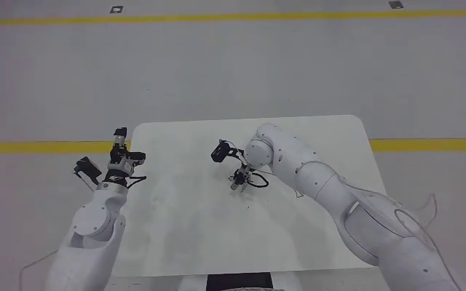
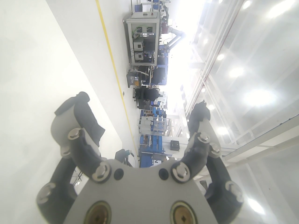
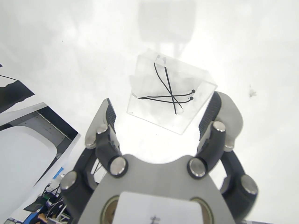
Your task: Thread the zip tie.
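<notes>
- While the right gripper [image 3: 161, 97] hangs over the middle of the white table [image 1: 313, 145], its fingers [image 3: 109, 115] are spread wide apart with nothing between the pads.
- A clear plastic box [image 3: 149, 117] sits on the table under that gripper, turned corner-on to it, so that its near side lies in the gap between the two fingertips.
- One corner of the box lies just beside the tip of one finger; whether they touch cannot be told.
- Black zip ties [image 3: 171, 95] lie inside the box in a cross: one pair of strands runs along the box's length, and the other pair runs across it, ending in small square heads near the box's wall.
- There are four ties in the clear plastic box.
- The ties lie below the right gripper's open fingers and apart from them, walled in by the box.
- In the top view the right gripper [image 1: 239, 179] points down at the table, roughly midway between its left and right edges.
- The left gripper [image 2: 141, 100] is also spread apart and holds nothing; it is at the table's left edge, near the far-left corner [image 1: 124, 149], well apart from the box and pointing out over the floor.
</notes>
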Tool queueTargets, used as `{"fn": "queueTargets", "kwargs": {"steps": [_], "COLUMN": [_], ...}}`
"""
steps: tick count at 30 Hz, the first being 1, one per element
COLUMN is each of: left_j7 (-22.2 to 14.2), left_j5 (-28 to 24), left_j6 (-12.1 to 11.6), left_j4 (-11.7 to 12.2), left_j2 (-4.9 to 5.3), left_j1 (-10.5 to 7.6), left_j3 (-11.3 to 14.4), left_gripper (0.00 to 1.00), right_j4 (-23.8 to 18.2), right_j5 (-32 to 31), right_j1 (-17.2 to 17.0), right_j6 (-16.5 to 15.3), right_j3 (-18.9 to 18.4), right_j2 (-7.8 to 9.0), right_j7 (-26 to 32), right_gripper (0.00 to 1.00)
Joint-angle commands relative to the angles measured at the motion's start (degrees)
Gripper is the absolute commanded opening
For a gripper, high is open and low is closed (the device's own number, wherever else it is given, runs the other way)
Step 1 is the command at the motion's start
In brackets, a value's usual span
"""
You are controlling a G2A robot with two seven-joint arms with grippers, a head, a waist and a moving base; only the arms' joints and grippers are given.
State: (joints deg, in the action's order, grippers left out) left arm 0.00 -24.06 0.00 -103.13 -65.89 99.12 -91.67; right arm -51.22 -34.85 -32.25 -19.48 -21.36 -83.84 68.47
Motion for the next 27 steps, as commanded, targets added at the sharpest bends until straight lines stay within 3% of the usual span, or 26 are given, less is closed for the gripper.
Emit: {"fn": "queueTargets", "kwargs": {"steps": [1,14,23,26,27], "left_j7": [0.0,0.0,0.0,0.0,0.0], "left_j5": [0.0,0.0,0.0,0.0,0.0], "left_j6": [0.0,0.0,0.0,0.0,0.0], "left_j4": [0.0,0.0,0.0,0.0,0.0], "left_j2": [0.00,0.00,0.00,0.00,0.00], "left_j1": [0.00,0.00,0.00,0.00,0.00], "left_j3": [0.0,0.0,0.0,0.0,0.0], "left_gripper": [1.00,1.00,1.00,1.00,1.00], "right_j4": [-0.1,-0.6,-2.4,-4.7,-5.6], "right_j5": [-0.4,-1.6,-3.9,-3.5,-3.3], "right_j1": [0.0,-0.2,-0.6,-1.1,-1.3], "right_j6": [0.0,0.0,0.3,0.0,0.0], "right_j3": [0.0,-0.5,-2.2,-3.3,-3.6], "right_j2": [0.01,-0.10,0.73,1.35,1.56], "right_j7": [0.4,0.6,-0.3,0.5,0.9], "right_gripper": [0.07,0.02,0.15,0.07,0.00]}}
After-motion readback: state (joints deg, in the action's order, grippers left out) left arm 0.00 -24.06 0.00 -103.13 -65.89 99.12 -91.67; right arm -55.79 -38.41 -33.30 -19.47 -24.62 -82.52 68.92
